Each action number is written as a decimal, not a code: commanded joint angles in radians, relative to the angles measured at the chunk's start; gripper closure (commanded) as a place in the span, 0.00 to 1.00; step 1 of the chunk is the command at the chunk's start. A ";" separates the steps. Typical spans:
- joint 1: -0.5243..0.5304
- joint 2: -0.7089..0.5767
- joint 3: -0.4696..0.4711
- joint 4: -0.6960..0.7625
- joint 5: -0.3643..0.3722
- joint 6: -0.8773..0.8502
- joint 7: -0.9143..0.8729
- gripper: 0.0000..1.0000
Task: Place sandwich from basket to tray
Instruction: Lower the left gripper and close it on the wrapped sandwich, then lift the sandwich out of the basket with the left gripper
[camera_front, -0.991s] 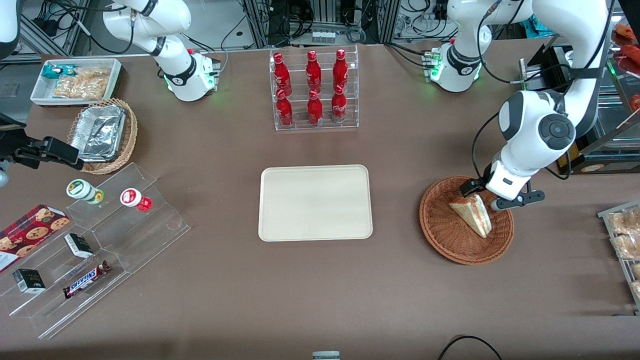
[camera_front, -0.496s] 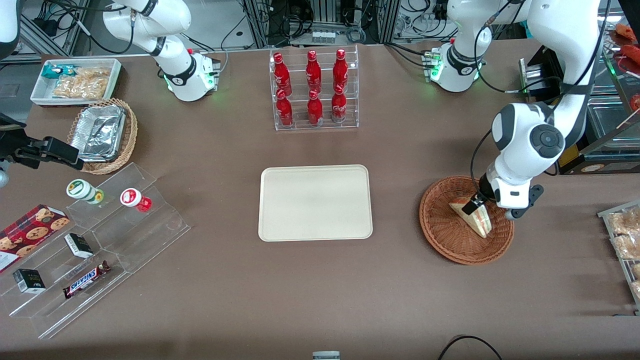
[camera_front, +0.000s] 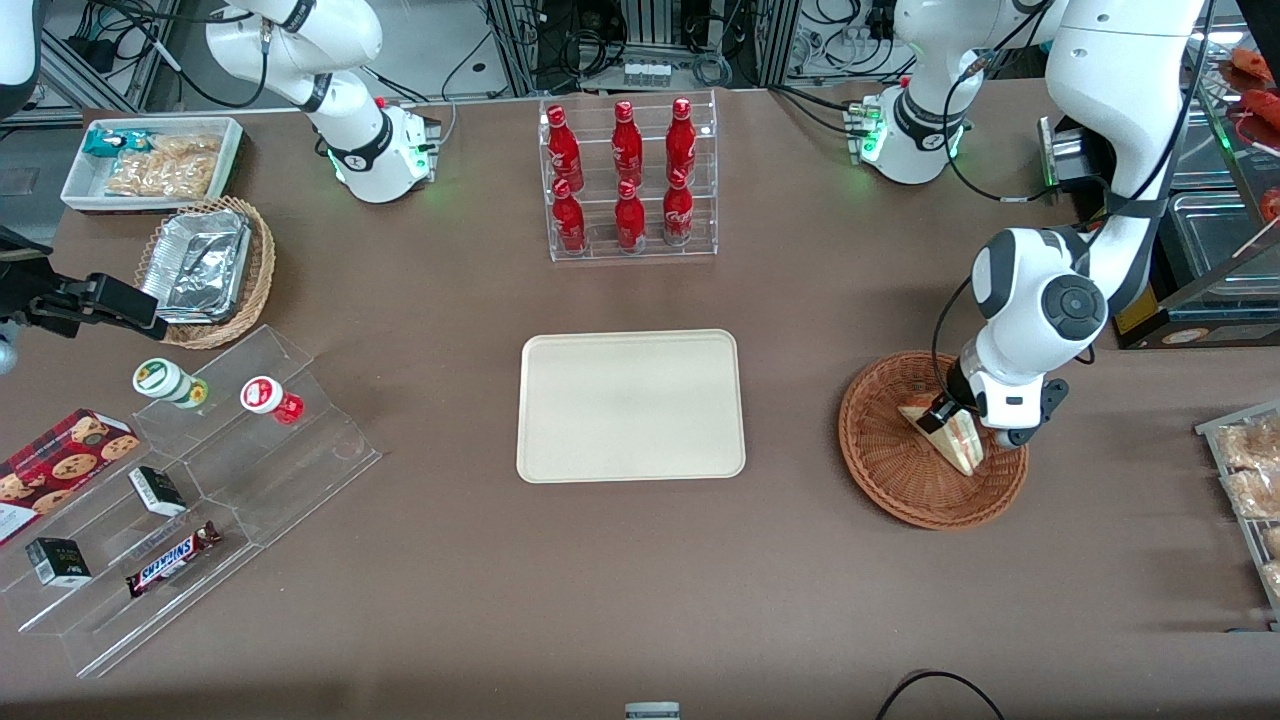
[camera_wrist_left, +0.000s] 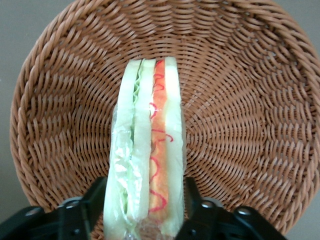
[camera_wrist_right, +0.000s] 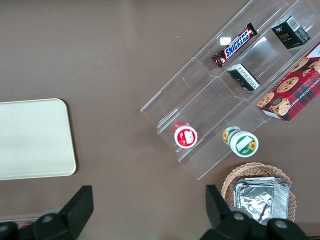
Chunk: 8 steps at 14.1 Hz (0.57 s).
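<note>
While your pincer (camera_front: 948, 418) straddles the sandwich (camera_front: 955, 437) down inside the basket (camera_front: 900, 480), note these entries.

Item: sandwich. It stands on edge in the basket, toward the working arm's end of the bench (camera_front: 640, 600). In the wrist view its filling edge (camera_wrist_left: 150, 150) faces the camera, green layer beside red layer.

Item: pincer. Its two fingers (camera_wrist_left: 95, 205) sit one on each bread face, at the wedge's broad end. The gap looks narrow, about the sandwich's thickness; you cannot tell whether the pads are pressing yet or only flanking.

Item: tray (camera_front: 631, 405). It lies bare in mid-bench, well apart from the basket, toward the parked arm.

Risk: soft bread in a loose wrapper. Squeeze too hard and you crush the layers; too lightly and the wedge slips out on the lift. With the grip near one end, the free tip may sag or swing and catch the basket's rim, dragging the basket along.

Orientation: in the front view the long axis runs diagonally, from the held end far from the camera to the tip nearer it. Along this axis the pincer's opening line runs crosswise.
</note>
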 joint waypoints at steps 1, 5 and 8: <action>0.001 -0.046 0.001 0.051 -0.006 -0.115 0.052 0.92; -0.046 -0.041 -0.010 0.205 0.058 -0.357 0.067 0.91; -0.146 -0.009 -0.014 0.316 0.104 -0.468 0.166 0.87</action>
